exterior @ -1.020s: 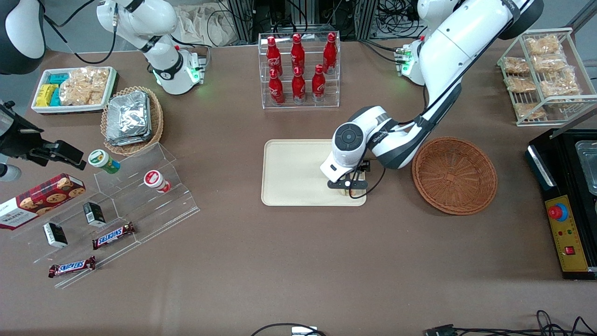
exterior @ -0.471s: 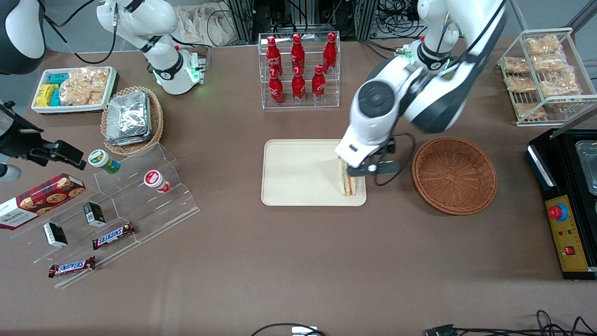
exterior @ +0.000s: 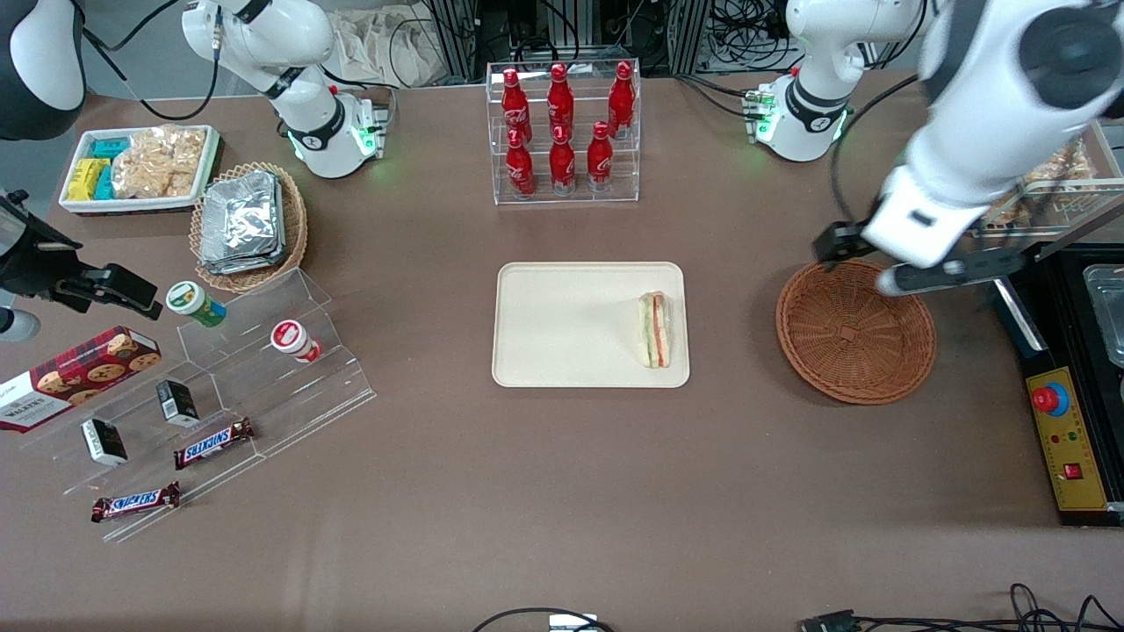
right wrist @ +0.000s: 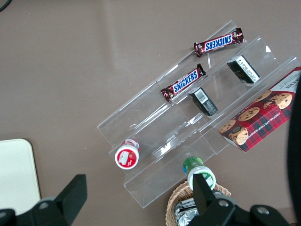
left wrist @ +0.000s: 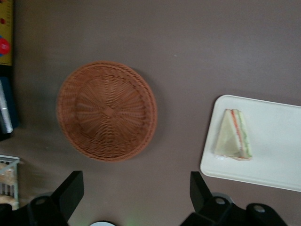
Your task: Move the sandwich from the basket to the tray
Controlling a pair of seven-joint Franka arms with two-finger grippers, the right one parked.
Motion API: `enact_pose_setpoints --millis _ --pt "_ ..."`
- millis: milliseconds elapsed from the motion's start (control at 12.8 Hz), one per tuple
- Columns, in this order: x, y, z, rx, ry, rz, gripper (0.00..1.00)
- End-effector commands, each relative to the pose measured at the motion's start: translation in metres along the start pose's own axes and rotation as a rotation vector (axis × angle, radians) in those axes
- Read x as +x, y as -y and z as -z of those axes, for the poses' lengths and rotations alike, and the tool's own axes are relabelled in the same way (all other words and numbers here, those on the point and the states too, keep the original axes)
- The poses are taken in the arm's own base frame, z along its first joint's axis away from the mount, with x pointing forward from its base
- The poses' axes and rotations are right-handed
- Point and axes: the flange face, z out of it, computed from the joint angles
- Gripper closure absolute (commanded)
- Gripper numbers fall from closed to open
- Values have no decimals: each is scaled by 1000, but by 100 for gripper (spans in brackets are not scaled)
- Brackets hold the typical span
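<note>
A brown matte table [exterior: 544,491] fills nearly the whole front view, and its covering shows faint seams. Past its edge farthest from the camera stand dark equipment racks with tangled cables [exterior: 738,26] and a heap of pale cloth [exterior: 378,39]. At the working arm's end of the table sits a black machine [exterior: 1067,386] with a yellow panel and a red button, and farther from the camera a wire rack [exterior: 1023,145] of snack bags. Toward the parked arm's end lies a stepped clear acrylic stand [exterior: 237,386] with Snickers bars and small cups, with a tan wicker basket of foil packs [exterior: 248,224] and a white tray of packets [exterior: 136,167] farther from the camera. A clear case of red bottles [exterior: 562,132] stands mid-table.

The tray [exterior: 562,325] lies at the table's centre. The basket [exterior: 856,329] sits beside it, toward the working arm's end, apart from it and with nothing in it. The sandwich [exterior: 655,329] stands on edge on the tray, close to the short rim nearest the basket, filling edge facing up.

The gripper [exterior: 913,263] hangs high above the basket's rim, well clear of the sandwich, its fingers [left wrist: 70,190] spread wide and holding nothing
</note>
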Motion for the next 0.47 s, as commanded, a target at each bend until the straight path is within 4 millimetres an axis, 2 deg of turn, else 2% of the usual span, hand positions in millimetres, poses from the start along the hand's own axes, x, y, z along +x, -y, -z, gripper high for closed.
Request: enact_pose_setpoints --millis 0,157,235,392 --pt "-3 51 2 -41 11 -17 0" --pt "-5 82 10 -46 22 29 0" --pt "-5 90 14 -48 16 43 0" --pt "-7 93 17 -43 26 45 0"
